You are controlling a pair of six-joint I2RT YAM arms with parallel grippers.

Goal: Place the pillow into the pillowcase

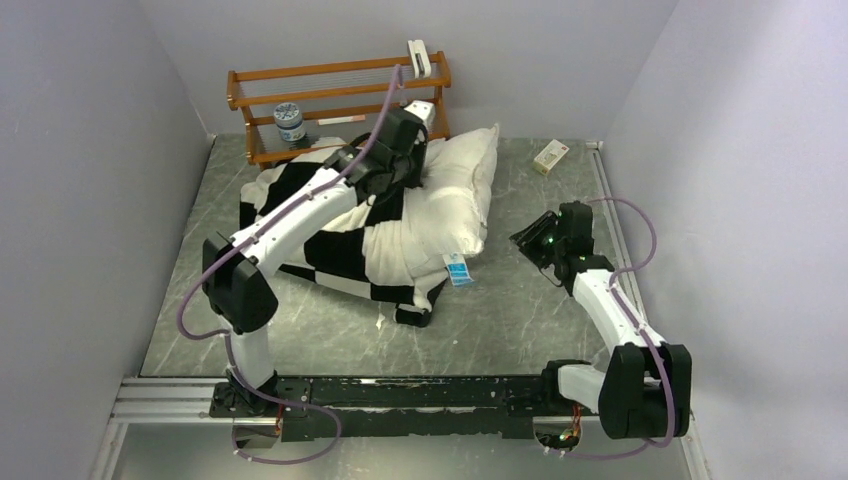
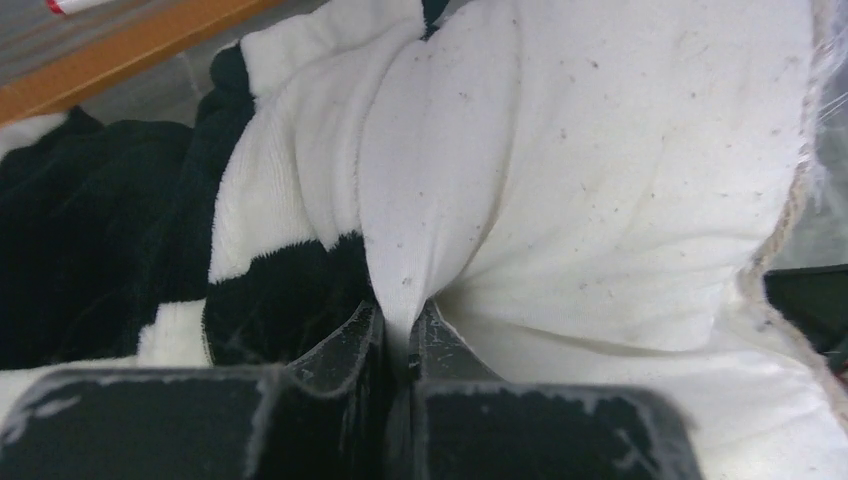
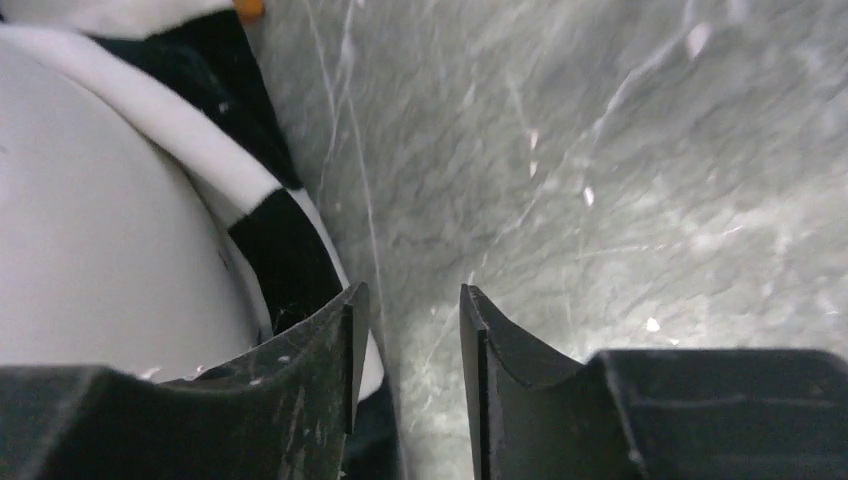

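The white pillow [image 1: 455,185] lies at the back of the table, its left part inside the black-and-white checkered pillowcase [image 1: 330,245]. A blue-and-white tag [image 1: 457,269] hangs at its near corner. My left gripper [image 1: 405,165] reaches over the pillowcase to the pillow's top. In the left wrist view this gripper [image 2: 408,320] is shut on a pinched fold of the pillow [image 2: 600,180], with the pillowcase [image 2: 280,220] just to its left. My right gripper [image 1: 528,238] hovers to the right of the pillow. It [image 3: 412,300] is open with only bare table between its fingers, the pillow [image 3: 100,250] and pillowcase edge [image 3: 285,250] to its left.
A wooden rack [image 1: 330,95] stands against the back wall behind the pillow, with a small tin [image 1: 290,122] on its lower shelf and a white object [image 1: 420,57] on top. A small box [image 1: 551,156] lies at the back right. Walls close in left and right.
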